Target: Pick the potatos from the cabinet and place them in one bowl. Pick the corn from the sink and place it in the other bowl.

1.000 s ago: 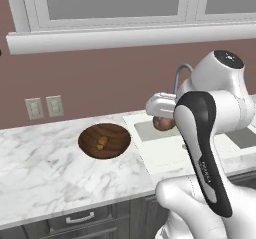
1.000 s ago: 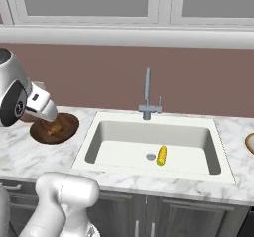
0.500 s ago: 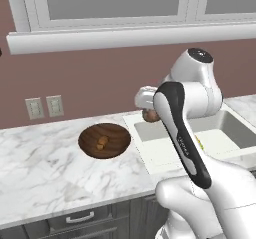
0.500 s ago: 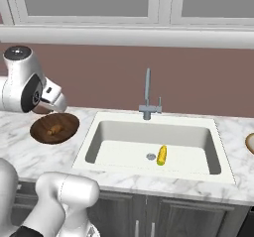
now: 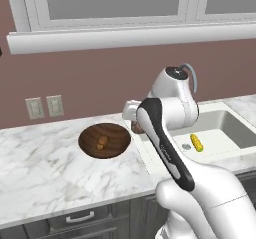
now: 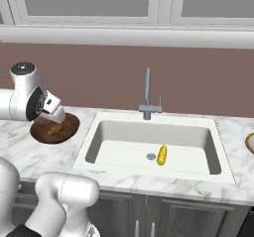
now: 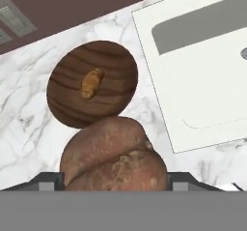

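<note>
My gripper (image 5: 134, 125) is shut on the rounder reddish-brown potato (image 7: 116, 157), which bulges between its fingertips (image 7: 48, 180). It hovers high above the counter, in front of the dark brown wooden bowl (image 5: 90, 144). In the right base view the gripper (image 6: 53, 117) hangs over the dark bowl (image 6: 69, 127). The oblong orange-brown potato (image 7: 90, 81) lies inside this bowl (image 7: 67, 94). The yellow corn (image 6: 161, 154) rests on the sink floor (image 6: 124, 149) near the drain. The tan-rimmed bowl (image 6: 249, 143) peeks in at the far right. The cabinet shows below the counter.
A grey gooseneck faucet (image 6: 147, 94) stands behind the basin. Two wall outlets (image 5: 44, 106) sit left of the bowl on the brown backsplash. White marble counter (image 5: 40, 173) stretches left and in front; a drawer handle (image 5: 80, 216) shows below its edge.
The arm has moved forward toward the dark bowl, carrying the reddish-brown potato. The corn and the potato in the bowl have stayed put.
</note>
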Available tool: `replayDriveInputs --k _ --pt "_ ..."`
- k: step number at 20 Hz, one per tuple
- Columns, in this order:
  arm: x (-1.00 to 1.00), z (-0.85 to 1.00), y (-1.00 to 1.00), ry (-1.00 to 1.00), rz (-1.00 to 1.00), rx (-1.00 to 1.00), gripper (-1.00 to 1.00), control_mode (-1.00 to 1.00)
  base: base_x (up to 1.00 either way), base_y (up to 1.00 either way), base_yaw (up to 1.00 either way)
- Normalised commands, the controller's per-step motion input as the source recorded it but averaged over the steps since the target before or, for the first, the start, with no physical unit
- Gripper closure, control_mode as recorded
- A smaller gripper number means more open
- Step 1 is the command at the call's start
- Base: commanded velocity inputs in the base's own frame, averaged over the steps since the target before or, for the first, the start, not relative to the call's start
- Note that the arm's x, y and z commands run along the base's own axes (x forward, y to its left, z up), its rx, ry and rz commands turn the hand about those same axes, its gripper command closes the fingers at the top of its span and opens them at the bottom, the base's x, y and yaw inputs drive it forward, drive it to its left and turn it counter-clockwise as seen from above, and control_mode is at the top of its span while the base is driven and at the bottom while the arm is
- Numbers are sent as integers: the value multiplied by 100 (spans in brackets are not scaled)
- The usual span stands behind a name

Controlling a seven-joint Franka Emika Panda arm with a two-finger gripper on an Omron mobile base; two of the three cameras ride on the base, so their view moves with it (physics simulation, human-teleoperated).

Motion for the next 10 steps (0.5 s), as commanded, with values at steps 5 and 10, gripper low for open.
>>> replayDriveInputs --k 5,10 --pt "58 -62 10 0 4 2 100 -100 0 0 0" --pt "48 -4 4 5 15 0 100 -100 0 0 0"
